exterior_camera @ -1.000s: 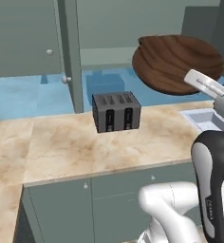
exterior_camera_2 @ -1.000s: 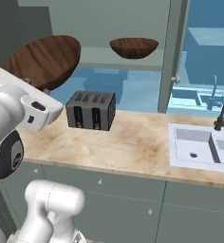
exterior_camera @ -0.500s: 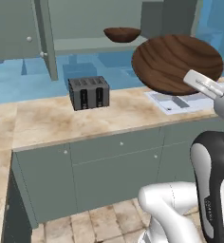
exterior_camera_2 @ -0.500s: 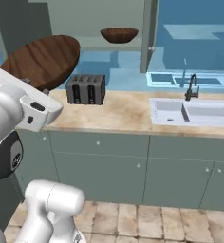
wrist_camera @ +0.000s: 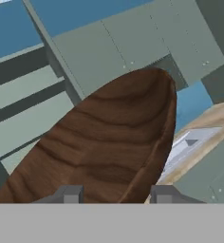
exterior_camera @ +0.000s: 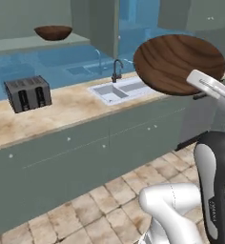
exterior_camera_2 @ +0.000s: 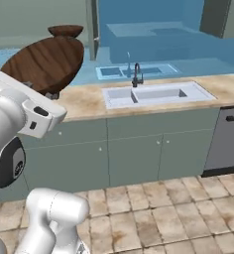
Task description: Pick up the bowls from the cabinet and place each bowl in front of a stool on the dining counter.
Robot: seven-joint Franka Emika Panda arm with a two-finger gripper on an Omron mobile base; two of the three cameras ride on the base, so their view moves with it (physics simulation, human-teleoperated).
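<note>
On the cabinet [exterior_camera: 47, 19] shelf, near its right end, one bowl [exterior_camera: 53, 32] sits upright. Below it the toaster [exterior_camera: 28, 93] stands at the back left of the worktop [exterior_camera: 76, 107], and the sink [exterior_camera: 118, 89] is set further right. At the right the gripper [wrist_camera: 115, 194] holds the second bowl [exterior_camera: 179, 64] – jaws closed on its rim, bowl tilted, up in the air.

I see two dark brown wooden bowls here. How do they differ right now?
The dark brown wooden bowl in the pincer hangs tilted in the air, its underside showing; the other dark wooden bowl sits upright on the pale cabinet shelf. The held one is close to the robot, the shelf one up above the grey toaster. Both share the same grainy wood.
</note>
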